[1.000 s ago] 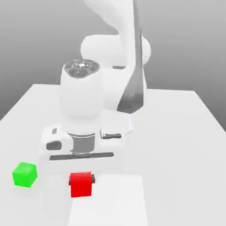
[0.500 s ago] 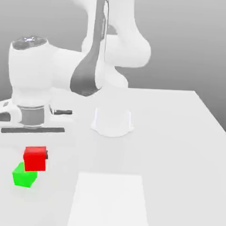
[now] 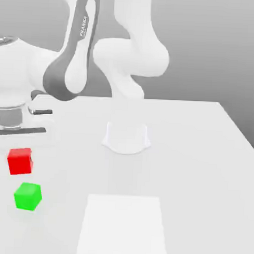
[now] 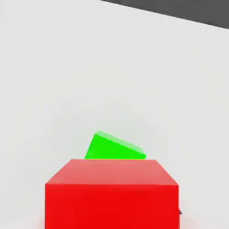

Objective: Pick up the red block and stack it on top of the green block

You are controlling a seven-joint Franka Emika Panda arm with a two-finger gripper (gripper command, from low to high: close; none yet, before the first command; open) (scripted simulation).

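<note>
Exterior view: white tabletop (image 3: 200, 153) running wide and bare toward the exterior view's right, far edge meeting a grey backdrop, right edge slanting down toward the near corner. Paler square patch (image 3: 123, 226) lying flat near the front edge, well apart from both cubes. Round white arm base (image 3: 126, 137) planted mid-table, open surface all around it. Crowded only at the exterior view's left, where the hand and both cubes sit close to the frame's border.

Readable writing: "FRANKA" in pale letters down the grey side panel of the upper arm link (image 3: 84, 28); smaller text beneath, too small to read.

White Franka arm rising from the base, bending over at a bulky elbow and reaching across to the exterior view's left, wrist and hand (image 3: 13, 100) partly cut by the frame, pointing straight down. Jaws (image 3: 20, 158) clenched on the red block (image 3: 20, 161), lifted clear of the tabletop and hanging under the hand's dark bar. Green block (image 3: 28, 196) resting on the tabletop just below and slightly toward the exterior view's right of the red one, a gap between them, not touching.

Hand view: red block (image 4: 112, 192) close to the lens, green block (image 4: 114, 147) peeking out past its far edge, white tabletop (image 4: 112, 67) beyond, dark strip past the table's edge.
</note>
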